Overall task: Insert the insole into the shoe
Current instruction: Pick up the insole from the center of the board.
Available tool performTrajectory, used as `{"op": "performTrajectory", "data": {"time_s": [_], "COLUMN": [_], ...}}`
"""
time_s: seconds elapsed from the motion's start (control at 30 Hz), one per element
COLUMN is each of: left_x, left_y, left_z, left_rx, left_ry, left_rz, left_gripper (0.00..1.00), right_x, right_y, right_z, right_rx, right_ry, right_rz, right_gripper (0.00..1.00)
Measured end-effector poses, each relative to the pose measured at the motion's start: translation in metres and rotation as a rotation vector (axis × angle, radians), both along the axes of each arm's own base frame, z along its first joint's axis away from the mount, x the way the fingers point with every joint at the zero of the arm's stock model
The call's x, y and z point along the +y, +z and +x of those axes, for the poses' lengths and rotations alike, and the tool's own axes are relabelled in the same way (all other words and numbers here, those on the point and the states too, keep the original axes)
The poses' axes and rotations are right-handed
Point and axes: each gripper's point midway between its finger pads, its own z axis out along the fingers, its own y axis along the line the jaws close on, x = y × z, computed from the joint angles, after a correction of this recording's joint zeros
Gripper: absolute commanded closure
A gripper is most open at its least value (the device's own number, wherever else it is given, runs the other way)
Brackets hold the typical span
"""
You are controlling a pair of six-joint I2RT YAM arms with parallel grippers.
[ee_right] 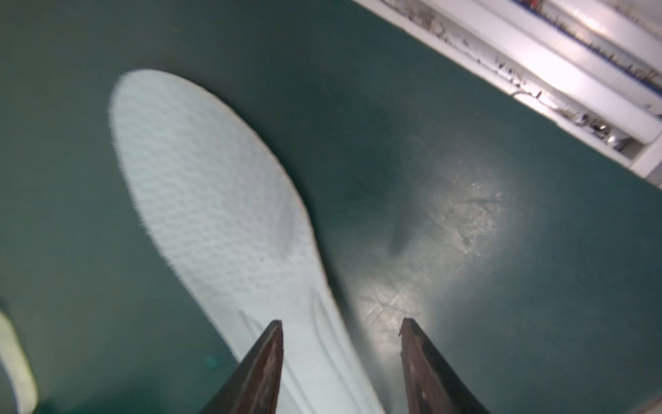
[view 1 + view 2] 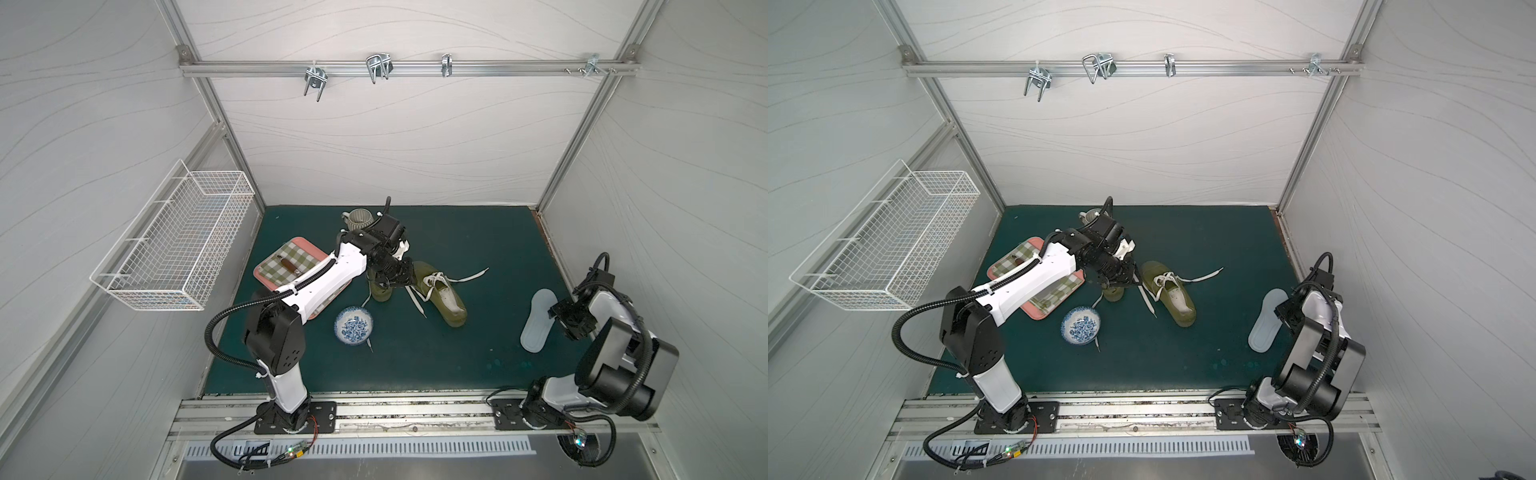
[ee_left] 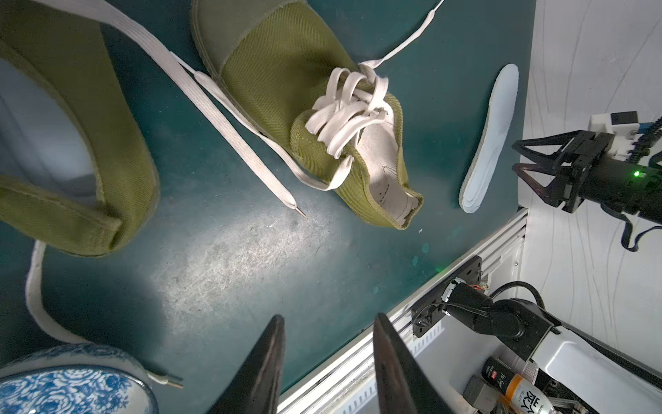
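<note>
My right tool [image 1: 342, 322] hangs spread over the narrower end of the insole [image 2: 539, 320], pinching nothing. The insole lies flat on the surface [image 2: 457, 365], to the right of the laced shoe [image 2: 442, 297] and well apart from it. My left tool [image 3: 329, 317] is spread too, empty, beside a second shoe [image 2: 380, 291].

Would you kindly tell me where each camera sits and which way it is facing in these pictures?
Both top views: high above the front rail, looking down on the mat; both arms show, left gripper near the laced shoe, right gripper beside the insole.
Left wrist: on the left arm, looking past its fingertips across the laced shoe toward the right gripper.
Right wrist: on the right arm, looking down past its fingertips at the insole.
Shared: both wrist views show the insole.
</note>
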Motion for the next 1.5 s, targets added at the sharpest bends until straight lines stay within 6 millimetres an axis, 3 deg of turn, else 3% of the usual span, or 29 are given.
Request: {"op": "performTrajectory", "data": {"time_s": [0.47, 0.73, 0.93, 1.07, 1.23, 1.37, 1.5], "left_x": [-0.003, -0.003, -0.004, -0.005, -0.011, -0.024, -0.040], "left_y": [0.006, 0.006, 0.007, 0.009, 0.014, 0.024, 0.034], "left_z": [0.005, 0.005, 0.004, 0.003, 0.007, 0.014, 0.023], "left_rx": [-0.005, -0.004, -0.003, -0.005, -0.006, -0.024, -0.057], "left_ry": [0.006, 0.010, 0.014, 0.014, 0.029, 0.038, 0.039], "left_rz": [-0.005, -0.006, -0.008, -0.011, -0.051, -0.124, -0.226], "left_gripper": [0.58, 0.58, 0.58, 0.58, 0.58, 0.57, 0.56], "right_x": [0.004, 0.005, 0.015, 0.039, 0.079, 0.120, 0.166], "right_y": [-0.021, -0.020, -0.013, 0.008, 0.056, 0.096, 0.123], "right_z": [0.017, 0.018, 0.023, 0.037, 0.071, 0.094, 0.102], "right_rx": [-0.033, -0.048, -0.077, -0.124, -0.219, -0.294, -0.354], "right_ry": [0.035, 0.051, 0.096, 0.205, 0.410, 0.586, 0.751], "right_rz": [0.053, 0.050, 0.038, 0.003, -0.068, -0.106, -0.112], "right_gripper": [0.73, 1.00, 1.00, 1.00, 1.00, 1.00, 1.00]}}
